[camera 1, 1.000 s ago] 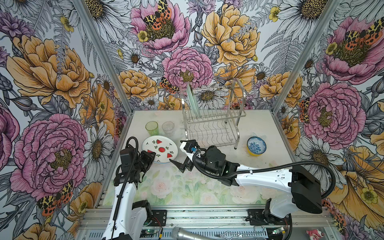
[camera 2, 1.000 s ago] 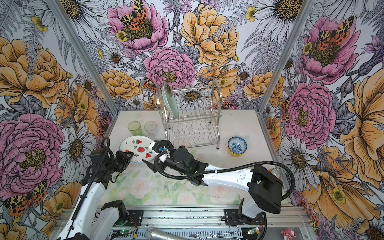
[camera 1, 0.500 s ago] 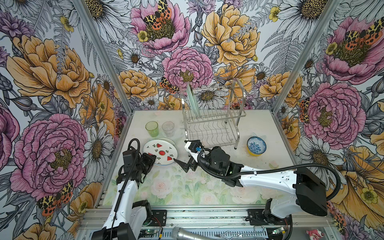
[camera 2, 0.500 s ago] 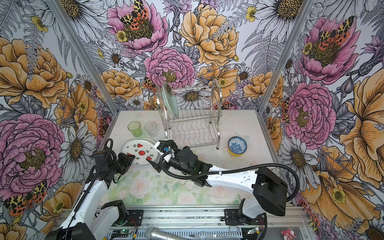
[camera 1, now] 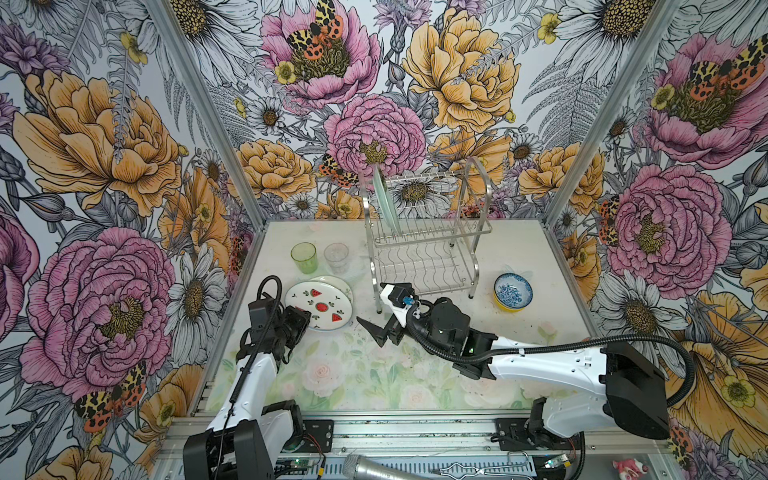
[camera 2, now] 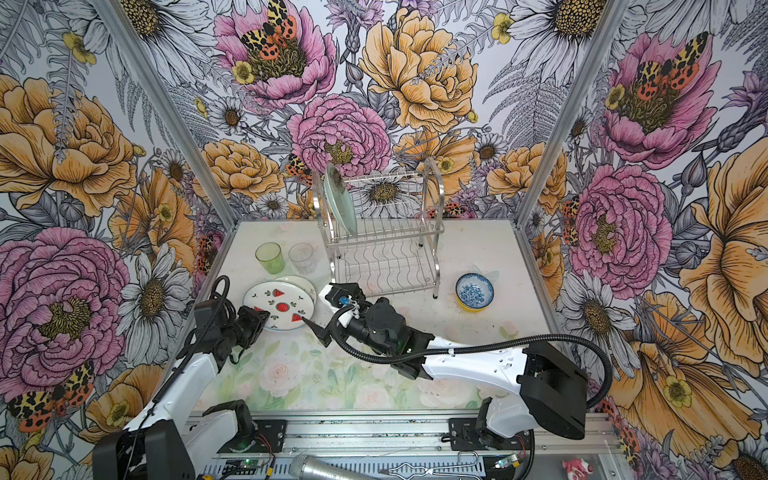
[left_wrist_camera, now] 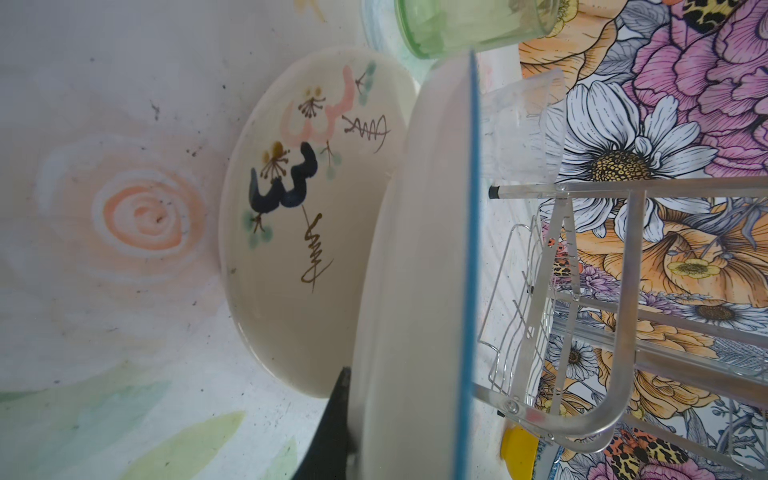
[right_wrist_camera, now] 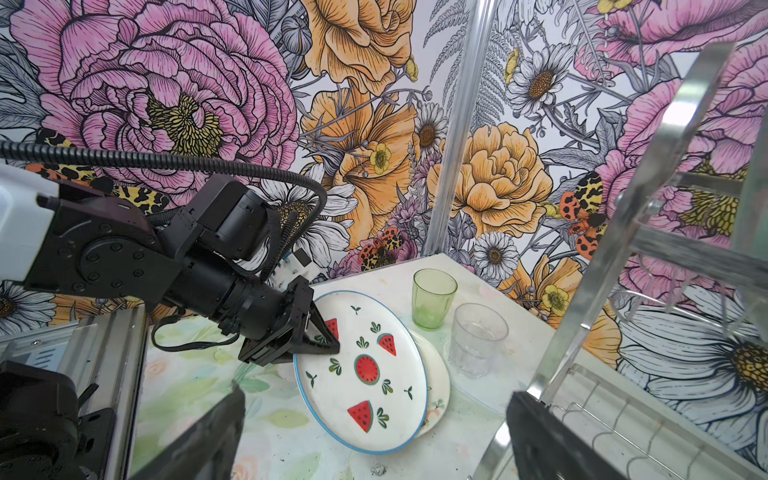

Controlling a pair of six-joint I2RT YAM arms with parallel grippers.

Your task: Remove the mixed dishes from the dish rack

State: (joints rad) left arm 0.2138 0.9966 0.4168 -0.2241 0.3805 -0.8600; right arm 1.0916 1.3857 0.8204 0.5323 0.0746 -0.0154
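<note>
The chrome dish rack (camera 1: 424, 232) (camera 2: 382, 249) stands at the back with a pale green glass plate (camera 1: 384, 199) (camera 2: 340, 199) upright in its upper tier. My left gripper (camera 1: 305, 322) (camera 2: 259, 318) (right_wrist_camera: 328, 336) is shut on the rim of a white watermelon plate (camera 1: 320, 303) (camera 2: 280, 305) (right_wrist_camera: 365, 370) (left_wrist_camera: 415, 291). That plate is tilted over a cream plate (left_wrist_camera: 291, 208) (right_wrist_camera: 436, 374) lying on the table. My right gripper (camera 1: 380, 332) (camera 2: 322, 330) (right_wrist_camera: 376, 392) is open and empty by the rack's front left leg.
A green tumbler (camera 1: 304, 257) (right_wrist_camera: 432, 303) and a clear tumbler (camera 1: 336, 257) (right_wrist_camera: 478, 336) stand upright just behind the plates. Right of the rack, a blue-and-white bowl (camera 1: 513, 291) sits inside a yellow bowl (camera 1: 509, 308). Patterned walls close in on three sides.
My right gripper has drawn a little to the right, away from the watermelon plate. The left gripper keeps its hold on the plate and has come down lower.
</note>
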